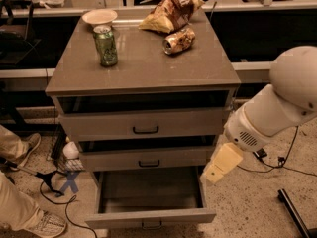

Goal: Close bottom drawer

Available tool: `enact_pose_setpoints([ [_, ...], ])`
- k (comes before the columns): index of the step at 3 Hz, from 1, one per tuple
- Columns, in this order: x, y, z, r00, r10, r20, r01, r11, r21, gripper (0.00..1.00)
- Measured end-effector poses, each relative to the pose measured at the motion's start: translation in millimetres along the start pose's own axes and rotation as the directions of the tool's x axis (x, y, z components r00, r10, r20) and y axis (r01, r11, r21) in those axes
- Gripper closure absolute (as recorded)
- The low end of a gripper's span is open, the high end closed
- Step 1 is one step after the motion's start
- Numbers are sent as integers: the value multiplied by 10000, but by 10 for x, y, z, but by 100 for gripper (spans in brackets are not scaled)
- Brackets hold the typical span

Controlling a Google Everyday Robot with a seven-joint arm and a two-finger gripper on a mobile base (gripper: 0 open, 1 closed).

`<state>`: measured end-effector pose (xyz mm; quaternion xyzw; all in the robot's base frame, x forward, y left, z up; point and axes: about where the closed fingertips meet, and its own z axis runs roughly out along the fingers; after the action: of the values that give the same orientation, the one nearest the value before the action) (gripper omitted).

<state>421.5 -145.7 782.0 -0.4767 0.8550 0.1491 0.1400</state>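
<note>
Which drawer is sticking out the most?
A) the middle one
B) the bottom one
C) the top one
B: the bottom drawer is pulled far out, so you can see its bare inside. The top drawer and middle drawer stick out only a little. The gripper hangs at the cabinet's right side, just above the bottom drawer's right wall.
</note>
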Motion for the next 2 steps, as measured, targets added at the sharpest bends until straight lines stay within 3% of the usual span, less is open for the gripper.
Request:
enact_pose_setpoints([
  [1, 259, -126, 643, 9921, 722, -1028, -767, 9963, -398, 0],
  [2, 599, -223, 1343, 9750, 1427, -1704, -1647, 9787, -1227, 0],
])
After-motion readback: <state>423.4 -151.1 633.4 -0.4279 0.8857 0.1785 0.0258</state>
